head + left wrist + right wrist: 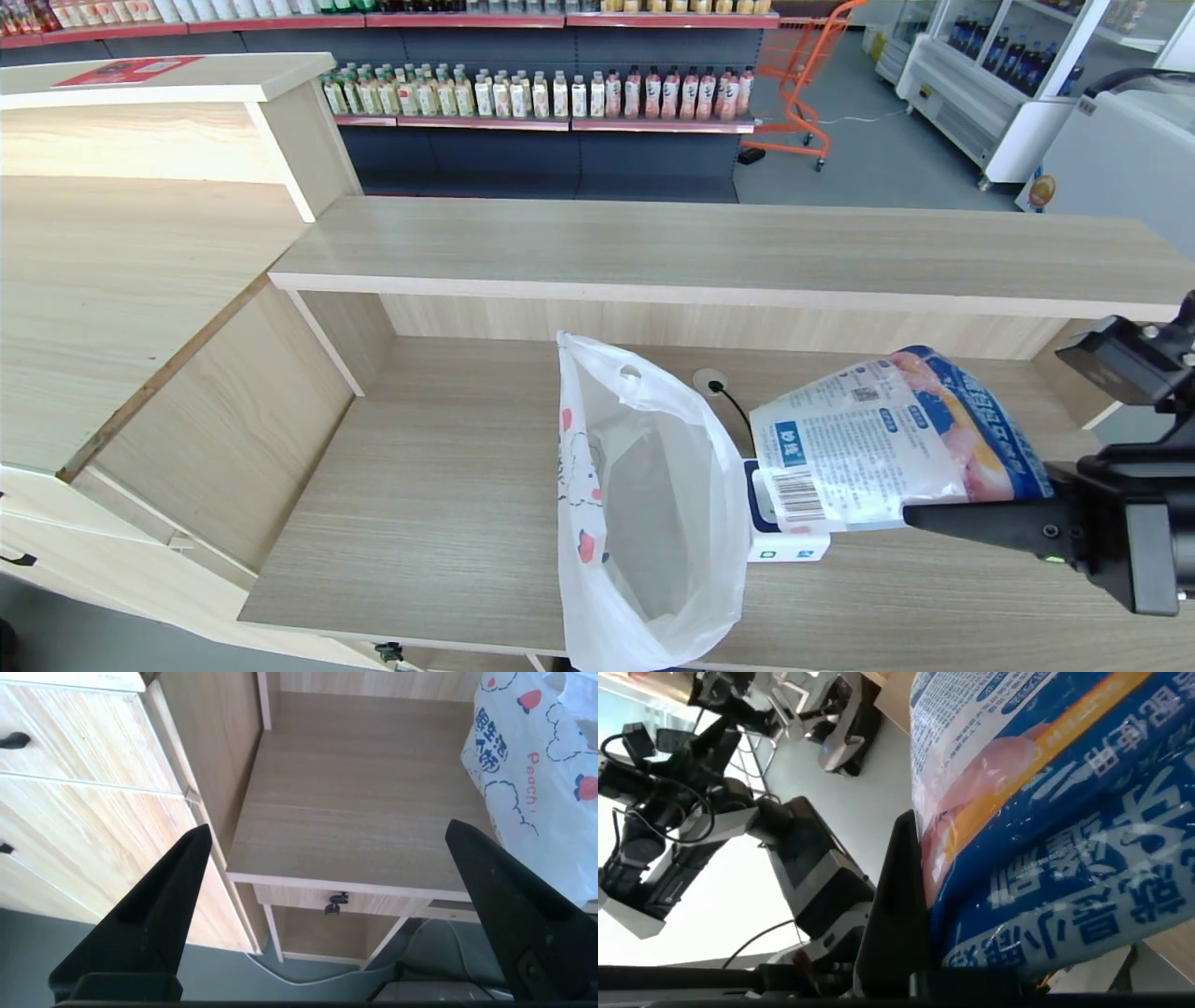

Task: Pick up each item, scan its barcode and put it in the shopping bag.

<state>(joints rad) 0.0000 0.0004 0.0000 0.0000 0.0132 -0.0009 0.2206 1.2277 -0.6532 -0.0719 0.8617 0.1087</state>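
Observation:
My right gripper (920, 513) is shut on one end of a blue and white dental-care packet (878, 439), which it holds flat above the counter. The packet's barcode end (798, 495) hangs over the small white scanner (786, 543). In the right wrist view the packet (1046, 812) sits pressed against a black finger (896, 915). A white plastic shopping bag (644, 523) stands open just left of the scanner. My left gripper (327, 835) is open with nothing in it, off the counter's front edge and beside the shopping bag (542, 775).
A raised wooden ledge (728, 252) runs behind the lower counter (439, 485). A cable runs from a hole (709, 381) to the scanner. Drawers (75, 793) stand beside the counter. Bottle shelves (541, 93) and an orange cart (798, 75) are far behind.

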